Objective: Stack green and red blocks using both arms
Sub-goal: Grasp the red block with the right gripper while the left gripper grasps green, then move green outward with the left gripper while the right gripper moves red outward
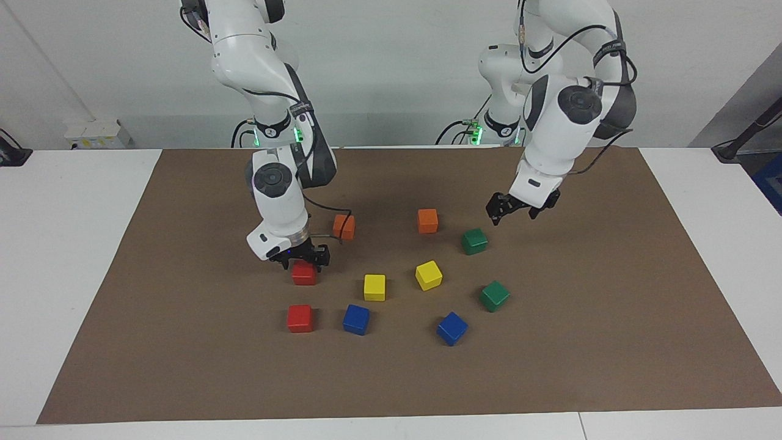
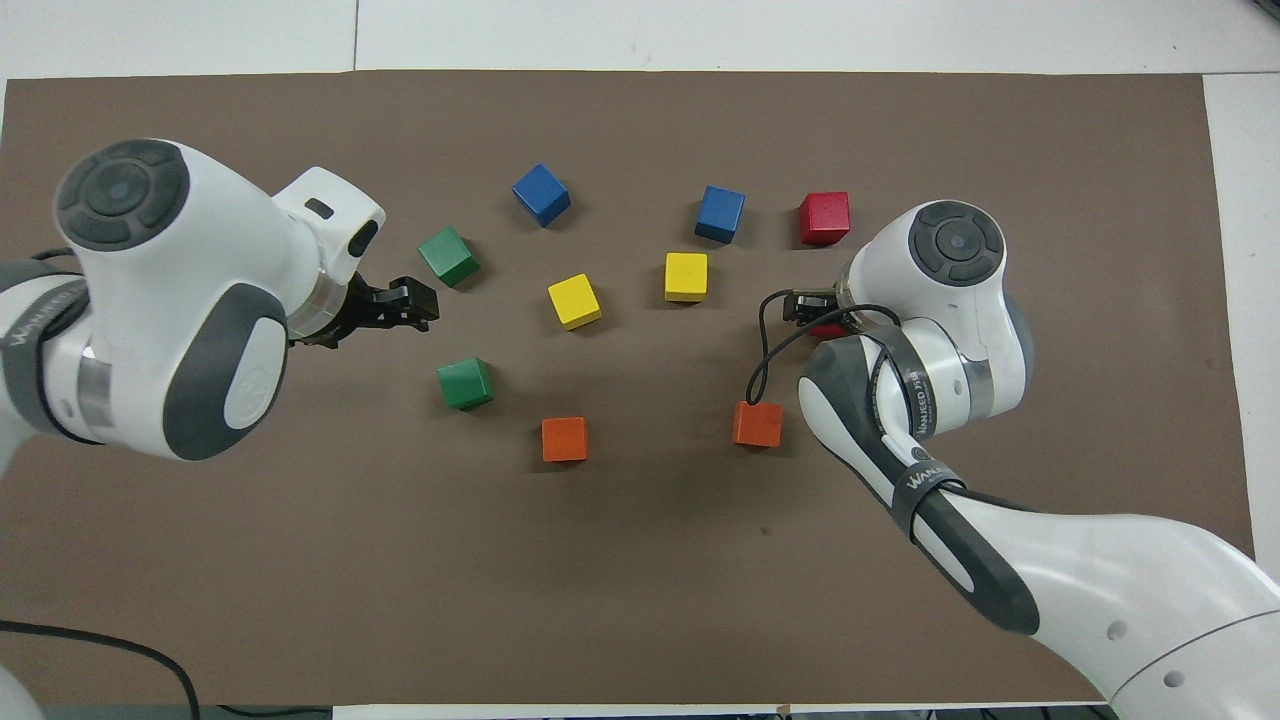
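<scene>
**Right gripper down on a red cube, left gripper aloft**

Facing view: you see the right gripper (image 1: 303, 257) straddling the farther matte red cube (image 1: 304, 274); whether it is clamped cannot be told. The second red cube (image 1: 300, 318) lies nearer the camera. The left gripper (image 1: 517, 209) hangs with fingers spread, empty.

Overhead view: the left gripper (image 2: 400, 305) sits between two dark green cubes (image 2: 448, 256) (image 2: 466, 383) on the brown mat (image 2: 640, 560).

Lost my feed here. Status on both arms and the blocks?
Right gripper down on a red block, grip unconfirmed. Left gripper open, in the air beside a green block. Nothing stacked. Path clear.
</scene>
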